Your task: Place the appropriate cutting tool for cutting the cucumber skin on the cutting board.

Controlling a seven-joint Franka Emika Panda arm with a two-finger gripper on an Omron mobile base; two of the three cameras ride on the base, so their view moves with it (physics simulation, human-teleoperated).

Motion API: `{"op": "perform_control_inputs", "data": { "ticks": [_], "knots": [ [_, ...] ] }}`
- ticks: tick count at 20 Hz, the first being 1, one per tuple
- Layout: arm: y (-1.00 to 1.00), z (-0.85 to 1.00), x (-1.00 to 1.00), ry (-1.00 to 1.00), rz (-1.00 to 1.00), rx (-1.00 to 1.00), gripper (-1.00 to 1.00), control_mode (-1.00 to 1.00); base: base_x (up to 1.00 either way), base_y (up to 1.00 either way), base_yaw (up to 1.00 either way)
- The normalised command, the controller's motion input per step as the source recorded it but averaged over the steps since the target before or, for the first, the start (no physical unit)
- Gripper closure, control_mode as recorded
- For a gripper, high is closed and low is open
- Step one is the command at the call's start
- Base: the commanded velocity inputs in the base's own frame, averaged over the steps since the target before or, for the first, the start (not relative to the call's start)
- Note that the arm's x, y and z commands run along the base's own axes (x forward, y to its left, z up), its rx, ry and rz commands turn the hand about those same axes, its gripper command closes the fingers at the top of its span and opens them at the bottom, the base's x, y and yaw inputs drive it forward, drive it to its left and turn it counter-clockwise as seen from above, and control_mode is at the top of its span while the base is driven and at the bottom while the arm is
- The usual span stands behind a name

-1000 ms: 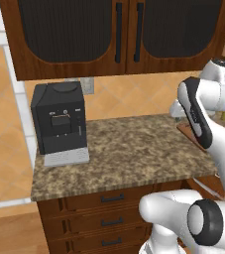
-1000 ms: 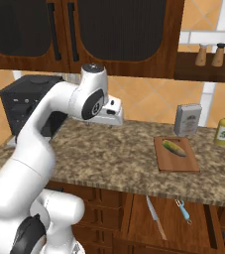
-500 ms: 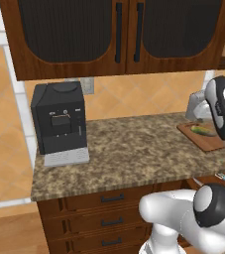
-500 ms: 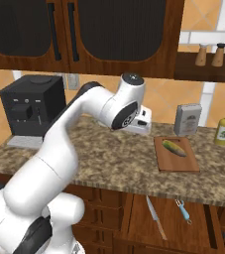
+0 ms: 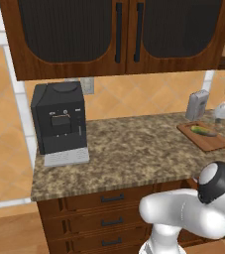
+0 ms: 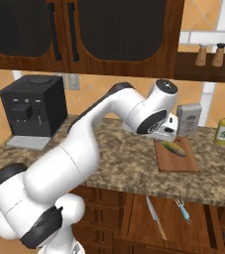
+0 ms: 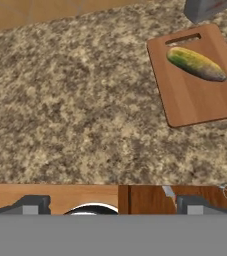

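Note:
The cutting board lies on the right part of the granite counter, with the green cucumber on its far half. The same cutting board and cucumber show at the upper right of the hand view. The cutting tool, teal-handled, lies in the open drawer under the counter, to the right of a long knife. My gripper hovers above the counter at the board's left edge. Its fingertips stand far apart with nothing between them, so it is open.
A black coffee machine stands at the counter's left end. A grey box stands behind the board, an oil bottle to its right. Dark wall cabinets hang overhead. The open drawer juts out below the counter edge.
The arm has swung right along the counter, from near the coffee machine to the cutting board's left edge. The gripper stays open and empty.

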Motion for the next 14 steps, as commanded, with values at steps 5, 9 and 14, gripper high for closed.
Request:
{"op": "perform_control_inputs", "data": {
  "ticks": [5,9,14],
  "knots": [
    [-0.53,-0.07,-0.01,0.00,0.00,0.01,-1.00,-1.00,0.00,0.00,0.00],
    [-0.43,-0.08,0.00,0.00,0.00,0.00,-1.00,-1.00,0.00,0.00,0.00],
    [-0.35,-0.17,-0.21,0.00,0.00,0.00,-1.00,-1.00,0.00,0.00,0.00]
  ]
}}
